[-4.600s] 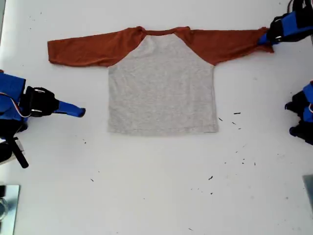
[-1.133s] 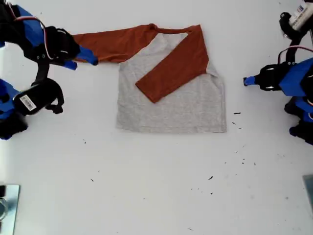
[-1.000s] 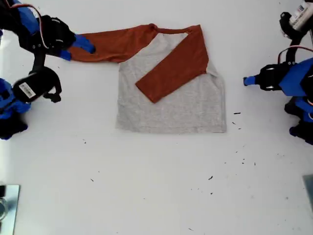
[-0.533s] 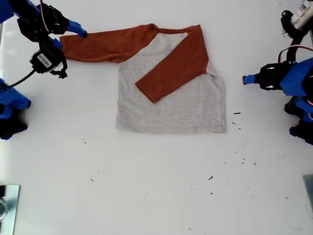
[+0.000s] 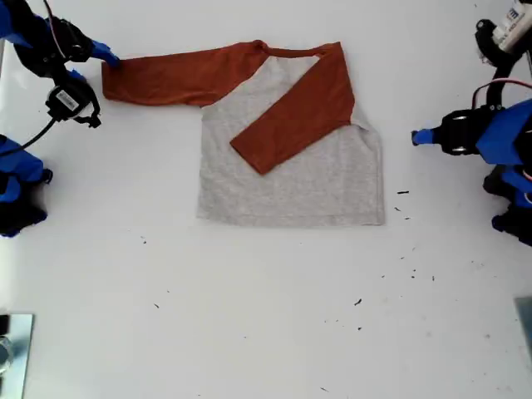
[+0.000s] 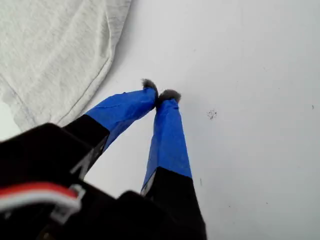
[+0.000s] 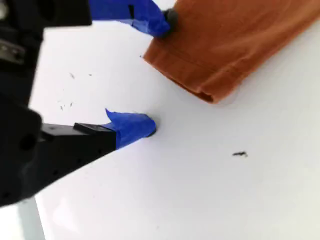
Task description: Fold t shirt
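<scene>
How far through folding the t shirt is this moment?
Early. Done: one rust sleeve lies folded diagonally across the grey body of the t shirt. In hand: my second gripper is open at the cuff of the other sleeve, one finger touching its edge, nothing gripped. My first gripper is shut and empty beside the hem. Left: fold that sleeve in, then the body.
</scene>
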Robot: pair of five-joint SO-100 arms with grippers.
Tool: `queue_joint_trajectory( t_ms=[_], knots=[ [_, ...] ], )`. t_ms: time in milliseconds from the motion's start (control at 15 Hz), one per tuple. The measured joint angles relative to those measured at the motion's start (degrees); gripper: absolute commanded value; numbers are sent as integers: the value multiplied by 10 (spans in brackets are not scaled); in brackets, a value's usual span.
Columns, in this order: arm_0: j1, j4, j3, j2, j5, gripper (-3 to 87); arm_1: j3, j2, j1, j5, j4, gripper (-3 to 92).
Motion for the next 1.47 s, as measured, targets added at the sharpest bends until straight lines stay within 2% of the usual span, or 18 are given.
queue_joint_trajectory(
  t_ms=[133,400,467,533,600,933,1267,1333,1467],
  knots=[
    [34,-23,5,-13,-11,248,0,2,0,0,1,33],
    [122,-25,6,-13,-62,258,0,4,0,0,1,33],
    [125,-25,7,-13,-64,231,0,4,0,0,1,33],
    [125,-27,9,-25,-66,58,0,4,0,0,1,33],
    [126,-33,13,-42,-66,-4,0,4,0,0,1,33],
    [123,-45,21,-22,-66,-4,0,7,-1,0,1,33],
    [132,67,-24,149,-67,-4,0,7,-1,0,1,33],
    [161,77,-47,156,-76,-4,0,7,-2,0,1,33],
    [283,78,-100,153,-126,-4,0,7,-2,0,1,33]
  ],
)
